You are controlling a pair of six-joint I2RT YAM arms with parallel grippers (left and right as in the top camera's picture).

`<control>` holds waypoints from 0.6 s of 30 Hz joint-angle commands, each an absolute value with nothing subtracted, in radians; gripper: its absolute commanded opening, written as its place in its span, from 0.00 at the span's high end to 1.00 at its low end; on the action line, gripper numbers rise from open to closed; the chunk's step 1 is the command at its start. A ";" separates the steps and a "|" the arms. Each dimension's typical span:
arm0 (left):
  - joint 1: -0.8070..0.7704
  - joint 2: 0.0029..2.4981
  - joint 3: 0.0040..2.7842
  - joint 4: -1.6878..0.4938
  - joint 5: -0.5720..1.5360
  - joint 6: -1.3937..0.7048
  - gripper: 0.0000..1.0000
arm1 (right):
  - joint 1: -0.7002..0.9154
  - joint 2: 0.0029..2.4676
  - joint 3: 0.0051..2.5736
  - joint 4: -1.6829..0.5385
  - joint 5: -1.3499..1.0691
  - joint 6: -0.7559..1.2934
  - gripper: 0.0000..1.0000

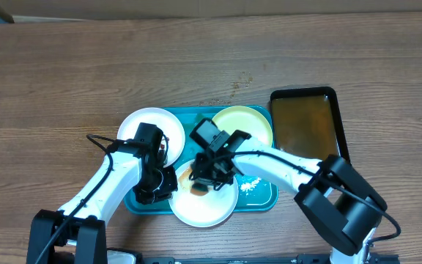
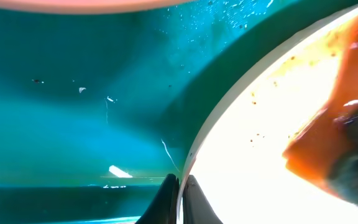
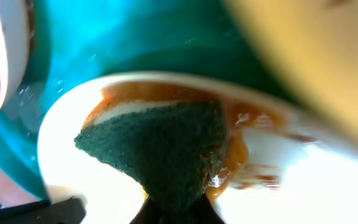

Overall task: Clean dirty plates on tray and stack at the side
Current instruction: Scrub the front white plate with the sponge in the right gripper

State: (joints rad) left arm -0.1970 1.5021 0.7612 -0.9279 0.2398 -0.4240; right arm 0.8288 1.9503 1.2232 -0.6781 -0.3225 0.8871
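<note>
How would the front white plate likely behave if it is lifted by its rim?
Probably stiff: the white plate shows no bend although the left gripper pinches only its rim. Likely slippery: brown sauce smears it and the tray looks wet. It may tilt from an edge grip.

To me the table (image 1: 86, 66) reads as matt, streaky brown wood grain. The tray (image 1: 264, 199) looks like smooth turquoise plastic, wet and shiny in the left wrist view. The front white plate (image 1: 204, 209) at lower centre is glossy and smooth, smeared with sticky orange-brown sauce (image 3: 232, 152). The sponge (image 3: 160, 149) shows a rough, fibrous dark-green scouring face. At right, the black tray (image 1: 302, 92) has a glossy plastic rim.
</note>
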 commanded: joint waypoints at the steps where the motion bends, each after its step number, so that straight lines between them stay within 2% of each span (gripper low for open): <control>1: -0.204 1.510 0.754 -0.935 0.199 -0.435 0.96 | 0.796 1.977 1.192 -0.730 -0.179 0.834 0.96; 9: -0.204 1.510 0.754 -0.934 0.199 -0.435 0.96 | 0.743 1.975 1.193 -0.860 -0.125 0.700 0.96; 14: -0.204 1.510 0.754 -0.934 0.199 -0.435 0.96 | 0.720 1.969 1.194 -0.978 -0.091 0.698 0.96; 18: -0.204 1.510 0.754 -0.934 0.199 -0.435 0.96 | 0.717 1.930 1.194 -1.039 0.027 0.699 0.96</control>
State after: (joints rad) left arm -0.2100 1.5021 0.7616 -0.9218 0.2783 -0.4240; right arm 0.7460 1.9259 1.2343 -1.0027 -0.2195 0.6975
